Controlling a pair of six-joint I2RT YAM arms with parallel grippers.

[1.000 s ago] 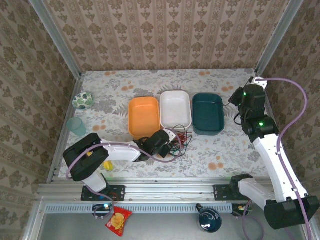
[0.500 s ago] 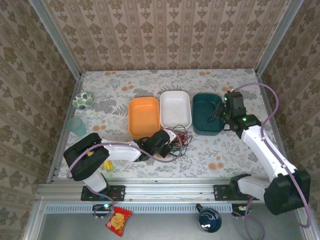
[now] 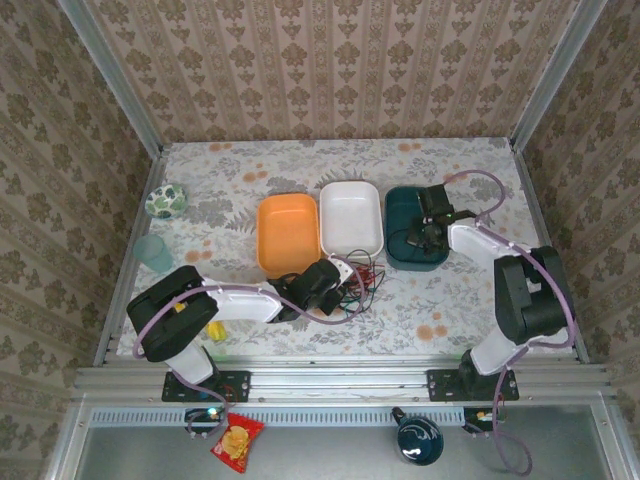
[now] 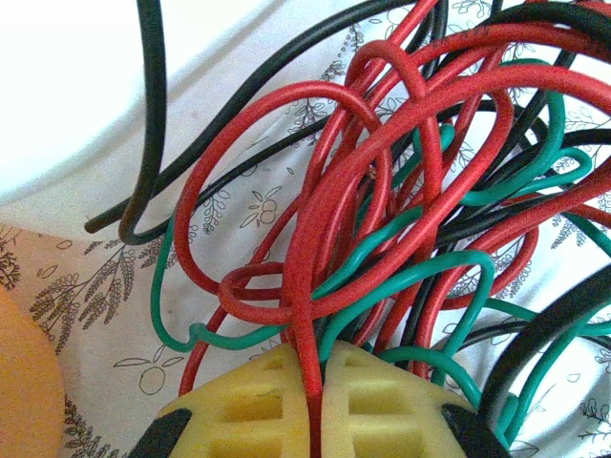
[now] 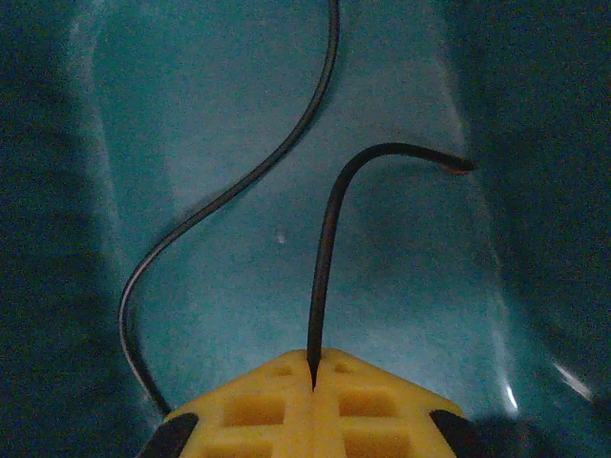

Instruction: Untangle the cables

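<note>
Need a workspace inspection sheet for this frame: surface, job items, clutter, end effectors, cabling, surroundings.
Surface: floral table, three trays in a row.
Job's things: red cable, green cable and black cable tangled near the white tray; a dark cable, colour unclear, inside the teal tray.
Clutter: orange tray, patterned bowl, pale green cup; snack packet below the table's near edge.
End effectors: left end effector shut on red cable; right end effector shut on dark cable.
Cables: lilac hose arcs off the right arm.
Surroundings: wallpapered walls on three sides; metal rail along the near edge.
</note>
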